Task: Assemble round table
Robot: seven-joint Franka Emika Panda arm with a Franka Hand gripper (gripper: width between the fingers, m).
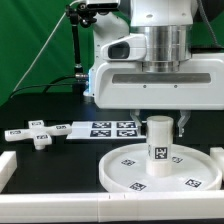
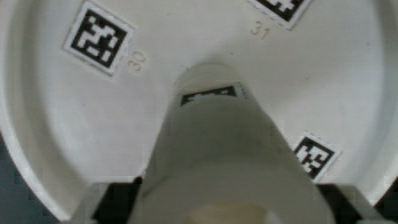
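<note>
- The fingers [image 1: 183, 126] hang partly open, one on each side of the cylinder's top. They are closed on the white wall, so they grip the cylinder.
- In the wrist view the fingers [image 2: 114, 203] appear only as dark shapes flanking the near end of the cylinder. Whether they touch it cannot be told from there.
- The cylinder [image 1: 158, 142] [image 2: 217, 140] stands upright on the round disc, about at its middle. One black-and-white tag faces the exterior camera.
- The round disc [image 1: 118, 172] [image 2: 45, 110] lies flat on the bench, rim up, toward the exterior view's right. Several square tags are scattered over its face around the cylinder's foot.
- The cross-shaped piece [image 1: 39, 134] lies on the bench toward the exterior view's left, well apart from the disc and just beside one end of the marker board.
- The marker board [image 1: 108, 128] lies flat behind the disc, partly under the arm's white body.
- The bench [image 1: 60, 160] is dark. White border rails [image 1: 60, 205] run along its near edge and its edge on the exterior view's left.
- A green backdrop [image 1: 30, 40] fills the space behind the arm.
</note>
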